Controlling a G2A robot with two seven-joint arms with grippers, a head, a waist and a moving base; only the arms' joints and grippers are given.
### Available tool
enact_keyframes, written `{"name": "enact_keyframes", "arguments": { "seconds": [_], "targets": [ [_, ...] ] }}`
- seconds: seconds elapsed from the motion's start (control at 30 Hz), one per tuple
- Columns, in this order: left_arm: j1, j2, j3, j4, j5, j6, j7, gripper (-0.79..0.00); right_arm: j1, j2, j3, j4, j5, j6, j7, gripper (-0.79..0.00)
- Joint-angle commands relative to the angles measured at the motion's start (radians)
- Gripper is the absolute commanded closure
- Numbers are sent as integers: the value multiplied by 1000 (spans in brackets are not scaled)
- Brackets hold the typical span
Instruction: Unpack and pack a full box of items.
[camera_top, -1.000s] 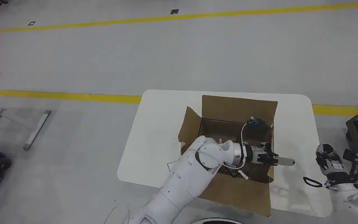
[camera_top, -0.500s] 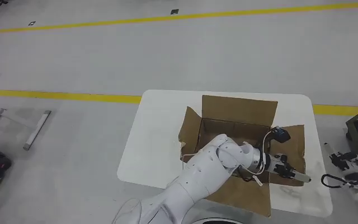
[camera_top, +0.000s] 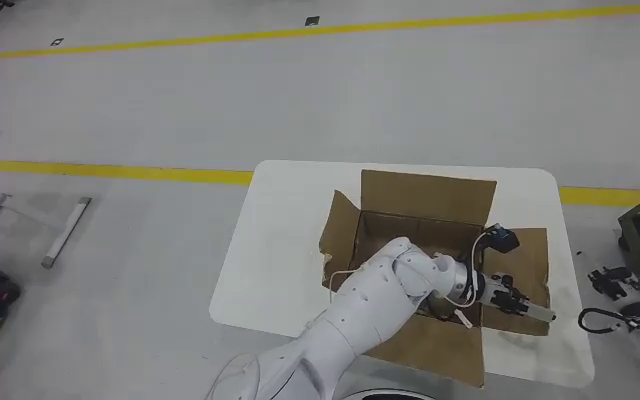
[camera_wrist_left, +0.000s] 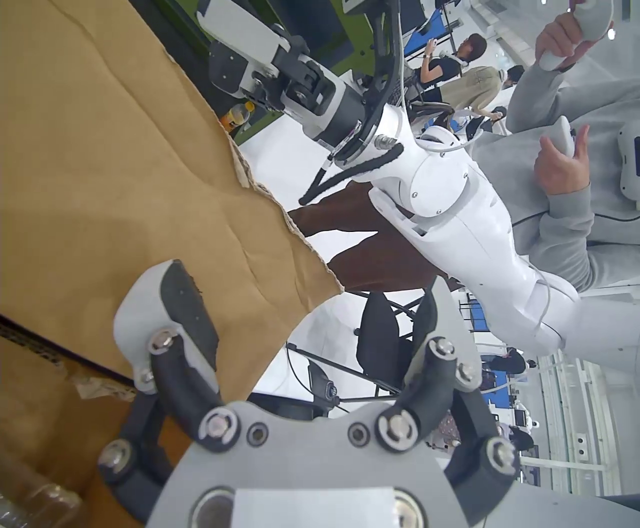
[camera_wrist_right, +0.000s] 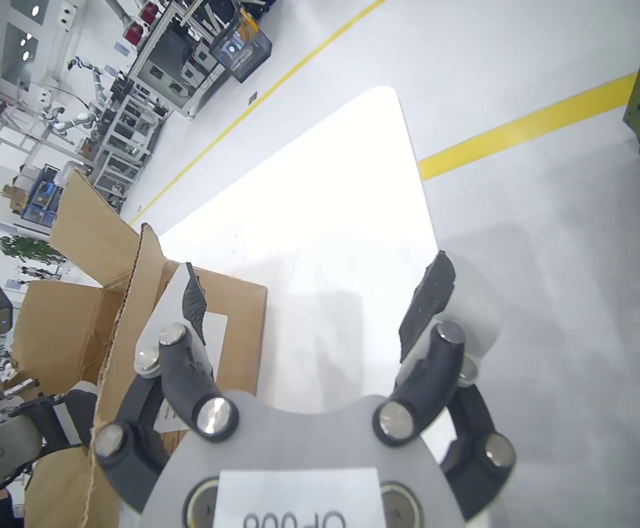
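The open brown cardboard box (camera_top: 410, 228) fills the middle of the white rounded counter (camera_top: 275, 250). At its 9 o'clock the counter gives wide room to pass. At 12 o'clock the upright back flap (camera_top: 428, 192) blocks. At 3 o'clock the spread side flap (camera_top: 530, 255) and the white left arm (camera_top: 395, 285) across it leave a thin strip.

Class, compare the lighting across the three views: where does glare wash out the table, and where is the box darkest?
Right wrist view: glare bleaches the table white beyond the open right gripper. Top view: even light, the box darkest inside. Left wrist view: its flap is evenly lit.
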Motion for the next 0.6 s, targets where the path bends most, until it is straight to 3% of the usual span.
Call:
{"name": "enact_keyframes", "arguments": {
  "seconds": [0.0, 0.23, 0.27, 0.3, 0.33, 0.57],
  "targets": [
    [-1, -3, 0, 6, 2, -3, -1, -785, -1, 1, 12, -1, 81, 1, 60, -785],
    [0, -11, -1, 26, 9, -5, -4, -785, 12, 10, 41, 12, 346, 8, 292, -785],
    [0, -12, -2, 28, 10, -6, -3, -785, 15, 11, 40, 13, 371, 12, 318, -613],
    [0, -13, -2, 30, 12, -5, -4, -785, 18, 12, 40, 13, 391, 14, 340, -539],
    [-1, -13, -3, 31, 12, -4, -3, -785, 20, 13, 39, 12, 396, 13, 352, -391],
    [2, -17, -6, 39, 25, -4, -7, -785, 41, 15, -17, 15, 386, 3, 379, -317]
  ]
}}
